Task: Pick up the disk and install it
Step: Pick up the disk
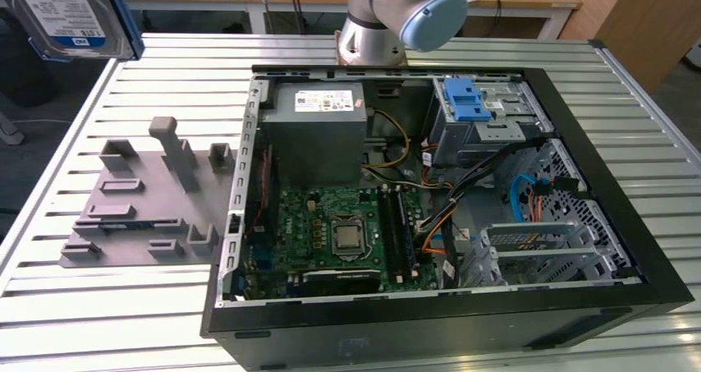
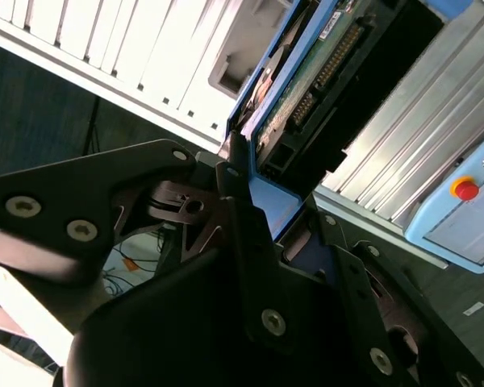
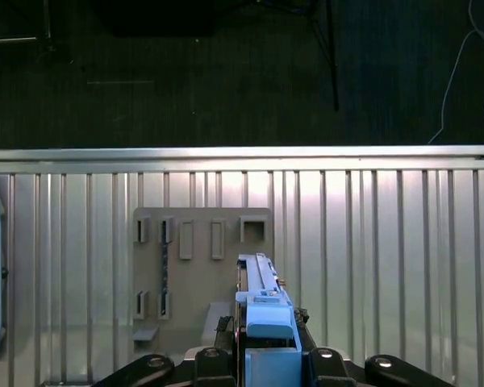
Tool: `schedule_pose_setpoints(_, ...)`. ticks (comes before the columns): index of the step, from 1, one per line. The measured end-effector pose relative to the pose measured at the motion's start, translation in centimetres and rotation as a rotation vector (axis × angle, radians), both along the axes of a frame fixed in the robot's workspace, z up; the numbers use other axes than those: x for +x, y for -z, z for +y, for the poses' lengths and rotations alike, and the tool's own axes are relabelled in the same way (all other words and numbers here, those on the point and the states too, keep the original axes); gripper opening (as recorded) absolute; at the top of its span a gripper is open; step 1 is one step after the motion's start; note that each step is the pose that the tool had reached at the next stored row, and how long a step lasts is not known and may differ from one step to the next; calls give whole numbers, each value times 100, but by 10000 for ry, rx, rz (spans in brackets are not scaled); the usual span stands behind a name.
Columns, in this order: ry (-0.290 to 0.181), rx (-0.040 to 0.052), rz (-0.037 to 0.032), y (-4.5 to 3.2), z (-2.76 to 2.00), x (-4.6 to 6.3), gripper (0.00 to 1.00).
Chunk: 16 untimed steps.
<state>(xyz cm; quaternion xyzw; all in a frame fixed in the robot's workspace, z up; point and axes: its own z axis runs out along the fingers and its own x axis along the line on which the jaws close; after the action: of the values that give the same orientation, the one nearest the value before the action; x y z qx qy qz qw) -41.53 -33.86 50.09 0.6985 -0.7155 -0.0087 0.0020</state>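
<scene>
Clamping the disk [image 3: 260, 282] edge-on by its blue rail, the pincer [image 3: 264, 343] has its fingers closed against both faces and holds the disk lifted clear of the slatted bench [image 3: 387, 242]. Below the pincer lies a grey fixture plate [image 3: 202, 278]. The open computer case [image 1: 438, 183] stands well apart from the pincer.

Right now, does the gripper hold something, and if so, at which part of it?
Yes. The gripper holds the disk, clamped at its blue-framed end nearest the wrist. The rest of the disk sticks out free.
</scene>
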Motion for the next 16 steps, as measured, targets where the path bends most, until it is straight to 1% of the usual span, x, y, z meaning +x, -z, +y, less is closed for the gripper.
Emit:
schedule_pose_setpoints(6, -1, 0, 5, 0, -112, 51, 36)
schedule_pose_setpoints(9, 0, 0, 12, 0, -150, 105, 36)
schedule_pose_setpoints(13, -1, -1, 26, 0, -189, 221, 36)
schedule_pose_setpoints(16, 0, 0, 28, 0, -228, 279, 36)
